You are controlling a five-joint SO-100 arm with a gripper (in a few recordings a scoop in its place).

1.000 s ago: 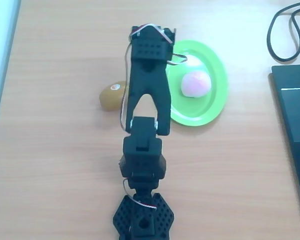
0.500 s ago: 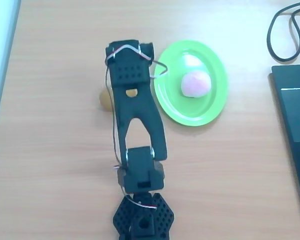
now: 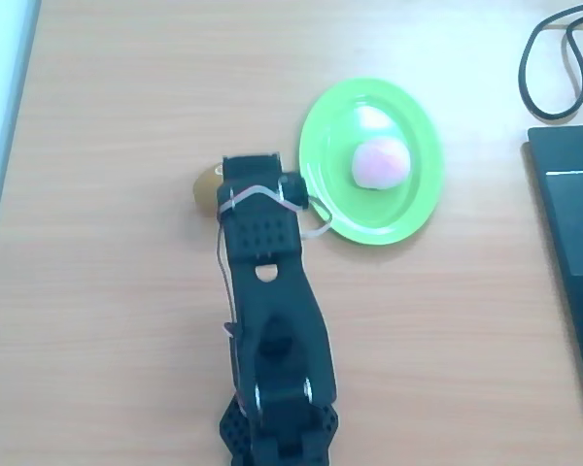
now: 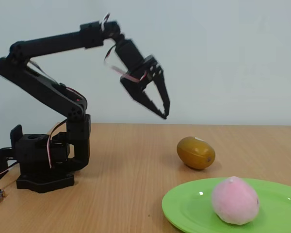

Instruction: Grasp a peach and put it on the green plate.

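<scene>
Resting on the bright lime-green glossy oval plate, the small pale pink toy peach needs no further handling, so the black two-finger gripper, raised, empty, jaws nearly together, should retreat clear of the brown-olive oval fruit.

Wooden table, pale wall — even light

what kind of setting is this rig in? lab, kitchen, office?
Most likely an office or lab desk, not a kitchen: a light wood-grain tabletop, a black cable and a dark flat device at its edge, and a plain pale wall behind. The fruit look like toys.
</scene>
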